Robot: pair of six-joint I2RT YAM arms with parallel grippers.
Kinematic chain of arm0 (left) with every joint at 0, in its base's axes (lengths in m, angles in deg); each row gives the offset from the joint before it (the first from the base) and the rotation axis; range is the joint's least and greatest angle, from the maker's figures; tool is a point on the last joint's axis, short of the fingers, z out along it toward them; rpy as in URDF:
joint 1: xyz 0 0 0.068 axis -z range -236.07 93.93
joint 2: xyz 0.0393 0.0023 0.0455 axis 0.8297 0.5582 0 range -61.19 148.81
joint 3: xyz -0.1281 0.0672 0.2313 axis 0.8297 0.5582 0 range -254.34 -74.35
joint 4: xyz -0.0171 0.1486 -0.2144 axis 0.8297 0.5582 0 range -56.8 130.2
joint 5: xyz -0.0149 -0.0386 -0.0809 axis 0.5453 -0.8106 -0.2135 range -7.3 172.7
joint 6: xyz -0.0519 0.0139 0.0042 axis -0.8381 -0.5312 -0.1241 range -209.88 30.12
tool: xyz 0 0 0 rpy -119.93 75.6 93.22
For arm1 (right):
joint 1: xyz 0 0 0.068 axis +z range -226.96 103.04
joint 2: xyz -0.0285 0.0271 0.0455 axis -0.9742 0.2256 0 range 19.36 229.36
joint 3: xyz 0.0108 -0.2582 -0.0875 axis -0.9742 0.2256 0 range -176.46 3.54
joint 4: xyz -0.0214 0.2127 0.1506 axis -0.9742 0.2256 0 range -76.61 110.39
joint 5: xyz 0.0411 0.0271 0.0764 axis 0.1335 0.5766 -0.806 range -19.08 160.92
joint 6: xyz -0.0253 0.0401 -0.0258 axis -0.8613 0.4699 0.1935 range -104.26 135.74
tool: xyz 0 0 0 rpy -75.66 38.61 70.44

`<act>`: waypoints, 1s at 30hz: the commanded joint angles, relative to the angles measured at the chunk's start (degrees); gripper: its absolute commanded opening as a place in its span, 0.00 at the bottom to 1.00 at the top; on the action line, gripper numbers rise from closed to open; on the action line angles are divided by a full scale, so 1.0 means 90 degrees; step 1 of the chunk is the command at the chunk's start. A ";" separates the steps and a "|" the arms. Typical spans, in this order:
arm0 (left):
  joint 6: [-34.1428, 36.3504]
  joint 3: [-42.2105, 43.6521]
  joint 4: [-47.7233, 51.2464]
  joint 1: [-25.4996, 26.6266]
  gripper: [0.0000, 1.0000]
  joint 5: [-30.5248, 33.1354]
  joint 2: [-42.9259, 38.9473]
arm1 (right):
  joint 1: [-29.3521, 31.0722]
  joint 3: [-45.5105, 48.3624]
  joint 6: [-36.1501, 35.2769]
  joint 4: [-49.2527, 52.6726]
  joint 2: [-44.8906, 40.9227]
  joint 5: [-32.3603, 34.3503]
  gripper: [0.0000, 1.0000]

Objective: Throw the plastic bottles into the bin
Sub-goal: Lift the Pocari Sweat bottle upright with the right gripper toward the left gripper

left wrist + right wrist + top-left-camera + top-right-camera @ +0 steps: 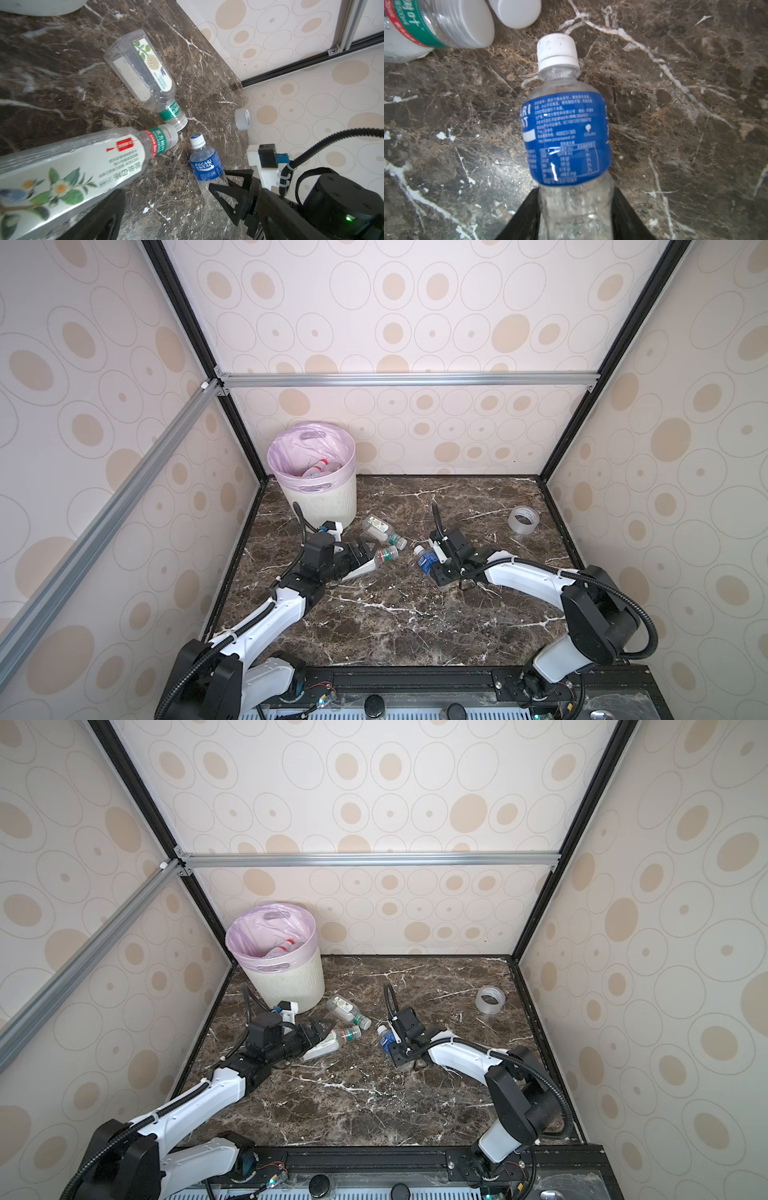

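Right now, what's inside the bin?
Inside the bin, on its pink liner, lie clear plastic bottles with a red cap or label showing. The near wall hides the bottom, so their count is unclear.

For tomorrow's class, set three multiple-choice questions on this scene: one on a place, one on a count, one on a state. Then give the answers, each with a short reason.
1. The tape roll sits on the table at the:
A) front left
B) back right
C) centre

2. Bottles outside the bin:
A) one
B) five
C) three

3. The blue-label bottle is:
A) lying down, capped
B) upright, uncapped
C) upright, capped

Answers:
1 B: both top views show it far back on the right side.
2 C: two green-banded bottles plus the blue-label one.
3 A: the right wrist view shows it on its side with its white cap on.
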 commanded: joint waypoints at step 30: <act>-0.0665 -0.1616 -0.1664 0.0743 0.99 -0.0138 0.2095 | 0.0009 -0.0522 0.0121 0.0018 -0.0540 -0.0351 0.50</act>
